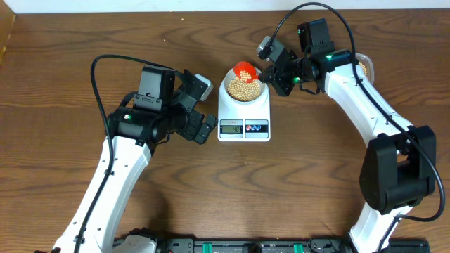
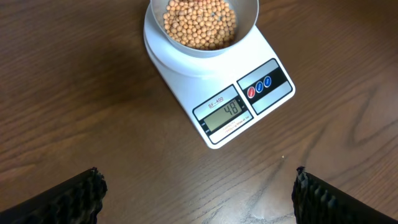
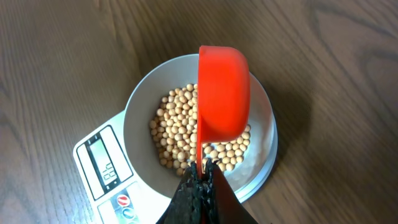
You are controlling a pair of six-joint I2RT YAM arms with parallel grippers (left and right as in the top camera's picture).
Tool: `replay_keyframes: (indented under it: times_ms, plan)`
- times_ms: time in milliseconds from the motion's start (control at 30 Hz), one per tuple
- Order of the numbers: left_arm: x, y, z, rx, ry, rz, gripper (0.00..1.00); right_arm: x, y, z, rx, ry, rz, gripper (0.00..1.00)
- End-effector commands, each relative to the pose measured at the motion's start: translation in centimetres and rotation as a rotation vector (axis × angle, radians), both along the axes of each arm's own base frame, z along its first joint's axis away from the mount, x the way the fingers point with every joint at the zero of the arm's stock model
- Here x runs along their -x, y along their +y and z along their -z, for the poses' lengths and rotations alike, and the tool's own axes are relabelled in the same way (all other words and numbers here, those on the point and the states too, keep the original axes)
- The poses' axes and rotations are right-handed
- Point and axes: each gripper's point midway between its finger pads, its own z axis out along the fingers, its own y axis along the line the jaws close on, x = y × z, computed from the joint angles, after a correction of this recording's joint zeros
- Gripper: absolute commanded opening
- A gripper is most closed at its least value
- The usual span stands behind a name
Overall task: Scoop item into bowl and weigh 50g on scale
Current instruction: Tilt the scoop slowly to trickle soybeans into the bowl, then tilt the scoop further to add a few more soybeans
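The soybeans [image 3: 177, 134] lie heaped in the pale bowl [image 3: 140, 118], straight ahead of and beneath the tips of the right pincer [image 3: 200, 171]. They cover the bowl's floor, and its inner wall stands bare above them. The right pincer's fingers are clamped together on the thin handle of a red scoop [image 3: 224, 93], which juts forward from the tips. The scoop hangs over the far half of the bowl, turned onto its side, so the right wrist view shows only its rounded back. Whether anything is left inside it cannot be told.

The bowl sits on the white digital scale [image 2: 186, 81], on the end away from the left pincer [image 1: 205, 107]. The scale's front edge faces that pincer, with the grey display [image 2: 225, 112] reading 48 and a red and two blue buttons [image 2: 260, 87] beside it. The left pincer is spread wide, holding nothing. Its two dark fingers [image 2: 68, 199] sit at the bottom corners of the left wrist view, short of the scale and clear of it, above the brown wooden table [image 1: 70, 42].
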Motion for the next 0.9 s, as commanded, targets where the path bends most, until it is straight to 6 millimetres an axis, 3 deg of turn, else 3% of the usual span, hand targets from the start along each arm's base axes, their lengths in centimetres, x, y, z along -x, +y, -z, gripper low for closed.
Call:
replay_keyframes:
  times_ms: [0, 867]
  plan:
    - [-0.17, -0.15, -0.26, 0.004, -0.007, 0.017, 0.98, -0.16, 0.33, -2.38, -0.013, -0.073, -0.027, 0.01]
    - [-0.16, -0.15, -0.25, 0.004, -0.006, 0.017, 0.98, 0.10, 0.48, -2.42, -0.035, -0.037, -0.009, 0.01]
